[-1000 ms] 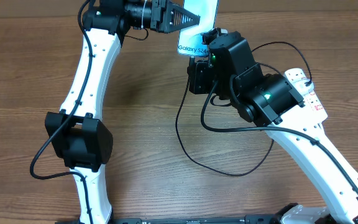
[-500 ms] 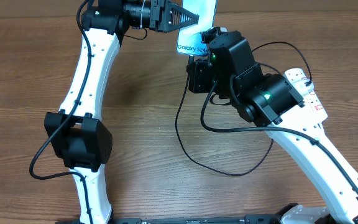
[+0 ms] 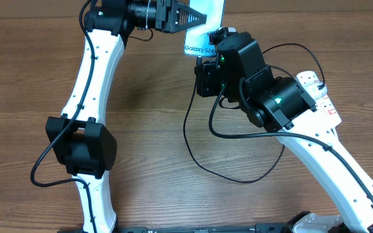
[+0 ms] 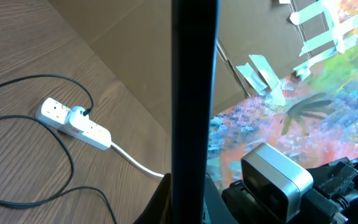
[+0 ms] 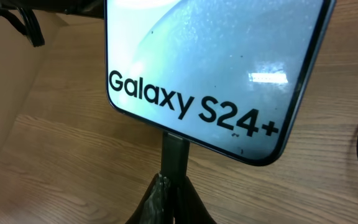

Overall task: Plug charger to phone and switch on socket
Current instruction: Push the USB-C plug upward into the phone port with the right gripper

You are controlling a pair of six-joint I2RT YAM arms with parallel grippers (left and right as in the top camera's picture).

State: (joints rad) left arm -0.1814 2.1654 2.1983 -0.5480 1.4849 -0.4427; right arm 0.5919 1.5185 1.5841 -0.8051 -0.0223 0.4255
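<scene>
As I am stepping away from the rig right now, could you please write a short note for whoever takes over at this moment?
Left tool: shut on the phone, holding it up at the far side of the table.
Right tool: shut on the charger's connector, which meets the phone's bottom edge; I cannot tell if it is fully seated.
Power strip: on the table to the right; the black cable runs to it and looks plugged in.
Done: connector brought to the phone.
Left: confirm seating, let go, switch on the strip. The switch state is unreadable.
</scene>
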